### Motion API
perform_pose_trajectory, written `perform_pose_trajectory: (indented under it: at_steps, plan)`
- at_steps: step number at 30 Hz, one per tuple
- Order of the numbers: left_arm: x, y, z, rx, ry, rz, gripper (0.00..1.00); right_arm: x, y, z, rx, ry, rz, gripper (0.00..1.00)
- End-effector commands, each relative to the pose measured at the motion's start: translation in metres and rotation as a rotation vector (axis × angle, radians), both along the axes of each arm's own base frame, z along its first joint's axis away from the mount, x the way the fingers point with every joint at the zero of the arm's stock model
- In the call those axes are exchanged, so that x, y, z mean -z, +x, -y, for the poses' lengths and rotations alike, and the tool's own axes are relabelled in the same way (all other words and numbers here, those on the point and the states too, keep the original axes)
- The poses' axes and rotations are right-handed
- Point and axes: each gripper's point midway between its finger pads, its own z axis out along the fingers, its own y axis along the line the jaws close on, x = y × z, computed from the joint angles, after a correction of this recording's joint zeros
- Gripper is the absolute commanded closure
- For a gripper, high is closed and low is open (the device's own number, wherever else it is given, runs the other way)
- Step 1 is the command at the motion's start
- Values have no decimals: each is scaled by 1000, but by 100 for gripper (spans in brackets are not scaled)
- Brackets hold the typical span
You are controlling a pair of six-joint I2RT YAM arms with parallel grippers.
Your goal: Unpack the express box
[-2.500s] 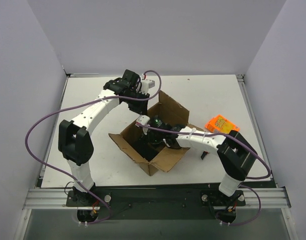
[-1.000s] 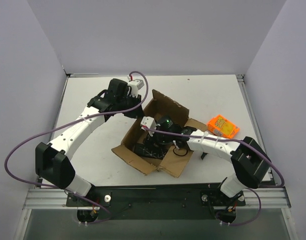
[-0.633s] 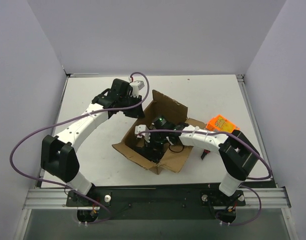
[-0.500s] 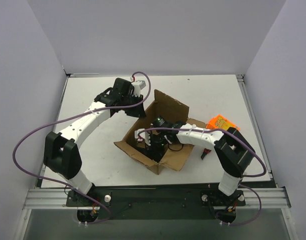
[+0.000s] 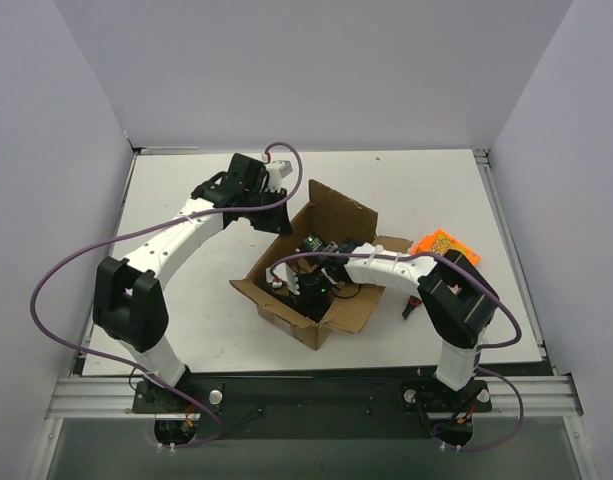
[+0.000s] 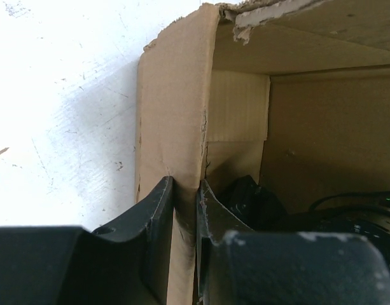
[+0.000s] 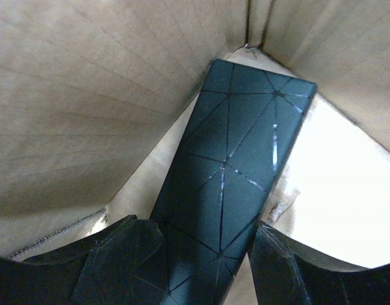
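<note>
While the left gripper (image 6: 185,187) is clamping its fingers (image 6: 158,206) on the far-left wall of the express box (image 6: 172,95), we are seeing the right gripper (image 7: 201,232) hanging inside it, fingers (image 7: 128,240) standing apart on either side of a dark faceted packet (image 7: 245,127); whether they are squeezing it we cannot tell; the box is sitting open in the middle of the table (image 5: 436,185); an orange packet (image 5: 444,246) is lying near its right side.

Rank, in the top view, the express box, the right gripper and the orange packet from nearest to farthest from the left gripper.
1. express box: wall pinched by the left gripper.
2. right gripper: down inside the box.
3. orange packet: on the table, right of the box.
</note>
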Motion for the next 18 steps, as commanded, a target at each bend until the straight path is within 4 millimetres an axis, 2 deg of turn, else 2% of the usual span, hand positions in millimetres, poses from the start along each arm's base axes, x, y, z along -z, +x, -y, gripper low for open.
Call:
perform_pose_trajectory:
  at_steps: [1, 3, 5, 8, 11, 13, 18]
  plan:
    - [-20, 16, 12, 11, -103, 41, 100, -28, 35, 16, 103, -3, 121, 99]
    - [-19, 16, 13, 3, -111, 39, 100, -56, 51, 20, 199, 59, 119, 100]
    - [-18, 17, 14, -8, -131, 21, 100, -100, 64, 17, 251, 150, 166, 100]
    - [-26, 21, 17, -4, -146, 47, 100, -147, 77, 21, 300, 235, 247, 100]
    - [-33, 24, 16, 0, -142, 79, 100, -179, 89, 31, 343, 285, 309, 100]
    - [-35, 25, 14, -5, -136, 91, 100, -193, 96, 39, 373, 307, 338, 100]
    - [-39, 24, 11, -7, -128, 118, 100, -217, 104, 47, 443, 343, 357, 100]
